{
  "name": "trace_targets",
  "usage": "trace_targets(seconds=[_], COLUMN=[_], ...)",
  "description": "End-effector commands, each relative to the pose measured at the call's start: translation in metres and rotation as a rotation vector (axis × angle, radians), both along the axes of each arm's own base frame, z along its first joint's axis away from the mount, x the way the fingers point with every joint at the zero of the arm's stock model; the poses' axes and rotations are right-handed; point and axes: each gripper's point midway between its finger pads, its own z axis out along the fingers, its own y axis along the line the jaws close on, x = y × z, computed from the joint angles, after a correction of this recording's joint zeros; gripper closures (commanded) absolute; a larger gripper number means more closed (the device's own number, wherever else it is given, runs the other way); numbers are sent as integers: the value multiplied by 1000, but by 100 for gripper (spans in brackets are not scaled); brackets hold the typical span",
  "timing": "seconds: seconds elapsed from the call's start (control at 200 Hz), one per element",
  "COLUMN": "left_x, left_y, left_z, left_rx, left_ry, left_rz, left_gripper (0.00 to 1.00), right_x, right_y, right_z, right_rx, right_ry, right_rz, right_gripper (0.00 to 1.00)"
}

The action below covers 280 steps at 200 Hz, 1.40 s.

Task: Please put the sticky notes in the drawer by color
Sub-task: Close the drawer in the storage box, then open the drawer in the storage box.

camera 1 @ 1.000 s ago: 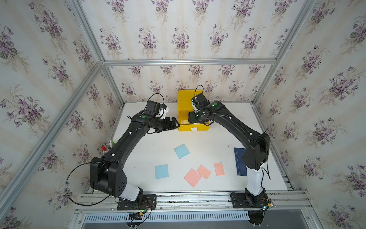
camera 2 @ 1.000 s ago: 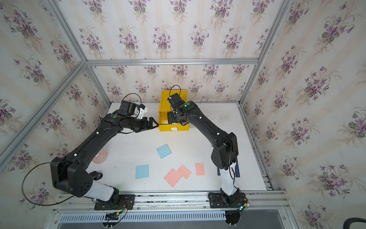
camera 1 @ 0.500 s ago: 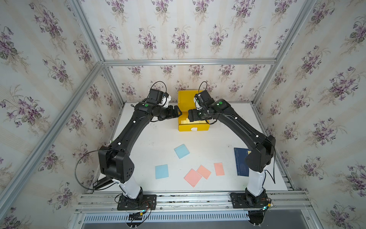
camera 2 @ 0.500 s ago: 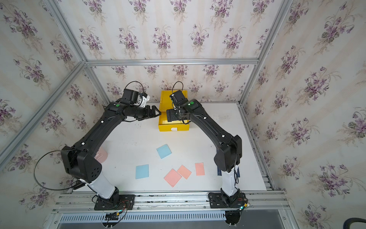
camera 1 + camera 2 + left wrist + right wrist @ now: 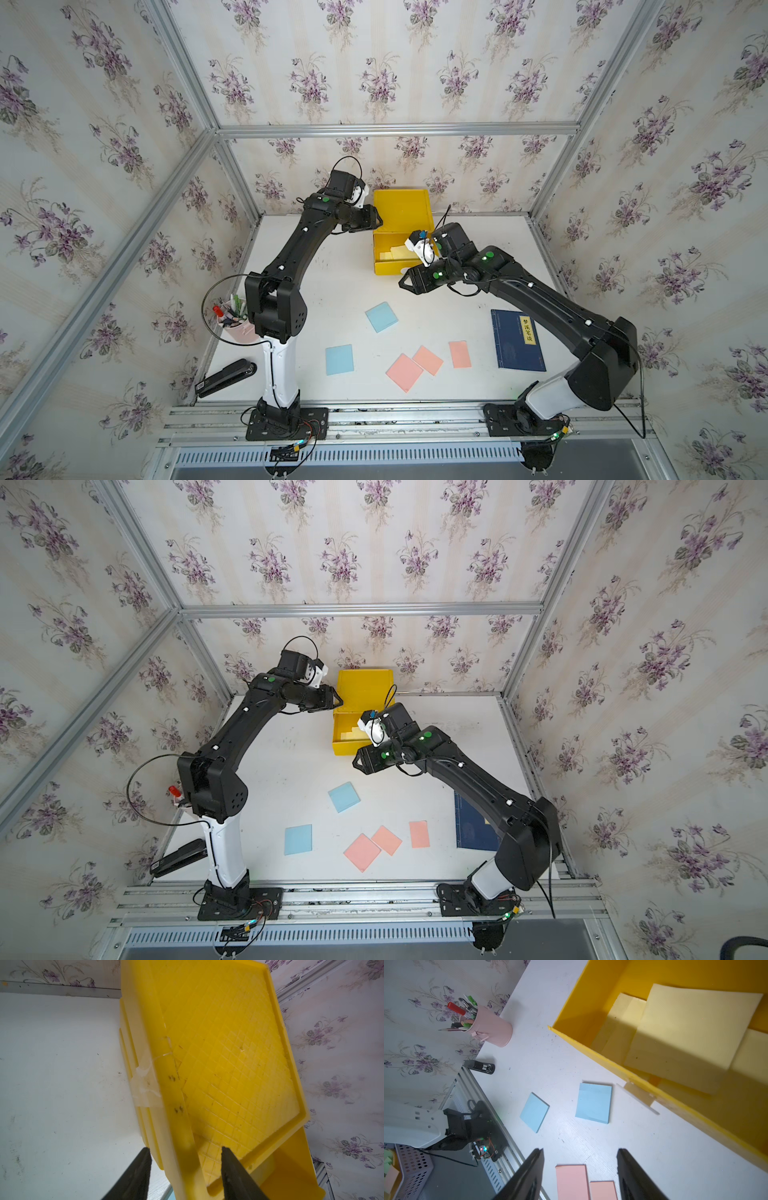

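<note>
Left gripper [image 5: 376, 220] at drawer [image 5: 401, 210] chest, book [image 5: 517, 340], stapler [image 5: 226, 377] aside

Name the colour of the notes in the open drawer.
Pale yellow sticky notes, clearest in the right wrist view.

My two top views look steeply down from above the front rail [image 5: 395, 411], far enough to hold the whole table [image 5: 340, 266] in both. The left wrist camera sits close over the drawer chest [image 5: 228, 1043]; the right wrist camera, farther off, takes in its open drawer [image 5: 581, 1014] and the blue sticky notes [image 5: 593, 1103] the top views also show.
</note>
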Motion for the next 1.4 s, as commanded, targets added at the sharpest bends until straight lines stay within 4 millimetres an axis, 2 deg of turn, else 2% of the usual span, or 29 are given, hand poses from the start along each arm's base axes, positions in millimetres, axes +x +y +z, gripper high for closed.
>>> trace_targets(seconds=[0.0,0.215,0.38,0.53,0.724,0.889,0.929,1.049,1.134,1.189,1.249,1.329,1.394], left_x=[-4,-8,-10,-11,-13,-13,-12,-11,-10,-11,-11,-12,-13], left_y=[-1,1,0,-1,0,2,3,4,5,4,4,6,6], left_z=[-11,-33,-34,-34,-35,-35,-34,-34,-35,-36,-37,-38,-39], left_rx=[21,40,32,34,35,41,41,41,40,38,39,47,48], left_ry=[26,69,75,77,76,76,75,71,73,77,81,83,87], left_rz=[-14,-13,-11,-13,-14,-1,3,16,19,17,19,20,23], left_gripper=[51,57,57,57,52,46,40,34,33,33,33,33,32], right_x=[24,76,109,124,125,111,103,72,60,62,73,94,101], right_y=[10,20,28,42,48,31,24,2,-7,-10,-11,-12,-8], right_z=[4,0,-3,-6,3,26,29,11,-15,-28,-36,-42,-46], right_rx=[-16,-111,-142,-142,-115,-40,-16,-66,-154,-202,-247,-294,-312], right_ry=[-96,-191,-252,-279,-323,-440,-487,-690,-824,-856,-858,-877,-888], right_rz=[16,-21,-35,-4,31,124,190,401,547,587,591,566,580], right_gripper=[39,38,37,35,33,30,29,23,21,19,20,20,20])
